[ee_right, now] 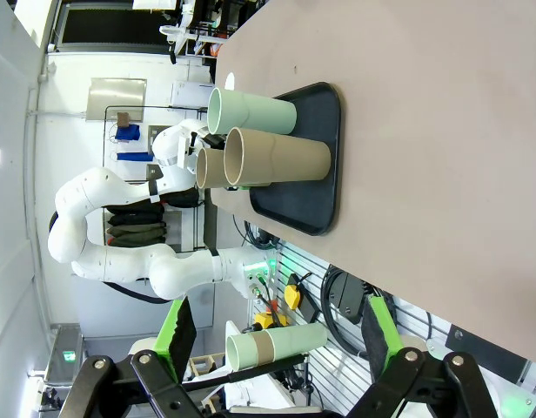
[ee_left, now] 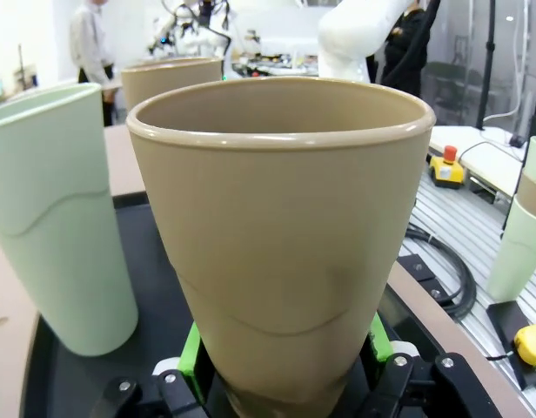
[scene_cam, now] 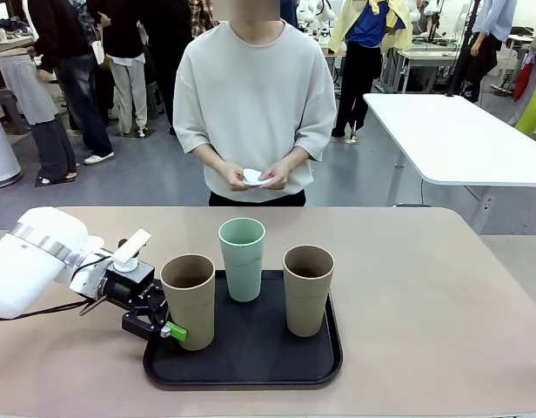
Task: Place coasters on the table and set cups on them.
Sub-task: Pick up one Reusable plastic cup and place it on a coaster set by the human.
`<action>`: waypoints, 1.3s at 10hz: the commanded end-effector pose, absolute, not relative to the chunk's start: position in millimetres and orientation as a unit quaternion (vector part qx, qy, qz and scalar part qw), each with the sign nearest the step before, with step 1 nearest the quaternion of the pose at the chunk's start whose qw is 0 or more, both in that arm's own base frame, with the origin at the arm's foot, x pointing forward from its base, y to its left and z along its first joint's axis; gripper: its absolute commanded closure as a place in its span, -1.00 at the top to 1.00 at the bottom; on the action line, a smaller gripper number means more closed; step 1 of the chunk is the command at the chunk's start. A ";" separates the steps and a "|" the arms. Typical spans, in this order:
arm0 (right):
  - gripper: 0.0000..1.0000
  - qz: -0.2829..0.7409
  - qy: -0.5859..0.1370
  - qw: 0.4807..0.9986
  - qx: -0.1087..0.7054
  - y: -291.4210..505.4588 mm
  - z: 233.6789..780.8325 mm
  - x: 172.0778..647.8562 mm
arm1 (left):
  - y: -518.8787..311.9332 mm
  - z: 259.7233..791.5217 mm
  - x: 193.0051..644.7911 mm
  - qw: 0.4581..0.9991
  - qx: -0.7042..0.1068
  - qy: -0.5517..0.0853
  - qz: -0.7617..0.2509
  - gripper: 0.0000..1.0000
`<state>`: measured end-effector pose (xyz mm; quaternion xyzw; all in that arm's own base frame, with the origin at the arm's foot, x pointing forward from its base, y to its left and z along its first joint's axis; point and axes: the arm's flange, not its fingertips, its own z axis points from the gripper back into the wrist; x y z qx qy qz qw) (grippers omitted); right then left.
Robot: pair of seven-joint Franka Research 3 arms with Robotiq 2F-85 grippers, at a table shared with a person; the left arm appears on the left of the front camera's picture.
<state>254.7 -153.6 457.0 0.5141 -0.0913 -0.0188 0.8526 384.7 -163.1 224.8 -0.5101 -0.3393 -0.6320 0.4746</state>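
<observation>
Three cups stood on the black tray (scene_cam: pixel 251 366) at lower centre of the front view: left tan cup (scene_cam: pixel 188 300), mint cup (scene_cam: pixel 242 259), right tan cup (scene_cam: pixel 308 289). Left gripper (scene_cam: pixel 170 328), lower left, clasped the left tan cup's base. Person's hands (scene_cam: pixel 281 174), upper centre, held white coasters (scene_cam: pixel 253 178).

Left wrist view: green pads (ee_left: pixel 191 348) pressed both sides of that cup, frame centre.

Right wrist view: right gripper (ee_right: pixel 277 344), bottom edge, jaws spread, unloaded; tray upper centre.

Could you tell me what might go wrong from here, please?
The left gripper has its jaws on the left tan cup near its base, so it might tip when lifted, perhaps into the mint cup beside it. The coasters are in the person's hands, so a cup set on the table now would have no coaster.
</observation>
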 end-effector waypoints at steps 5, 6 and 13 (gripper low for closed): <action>1.00 -0.017 -0.093 0.849 0.520 -154.0 457.2 254.5 | -146.2 266.3 367.7 0.469 -0.528 -0.331 -0.626 -1.00; 1.00 -0.017 -0.093 0.849 0.520 -154.0 457.2 254.5 | -133.3 297.8 362.1 0.478 -0.524 -0.336 -0.620 -1.00; 1.00 -0.017 -0.093 0.849 0.520 -154.0 457.2 254.5 | -99.2 405.4 356.7 0.506 -0.480 -0.369 -0.614 -1.00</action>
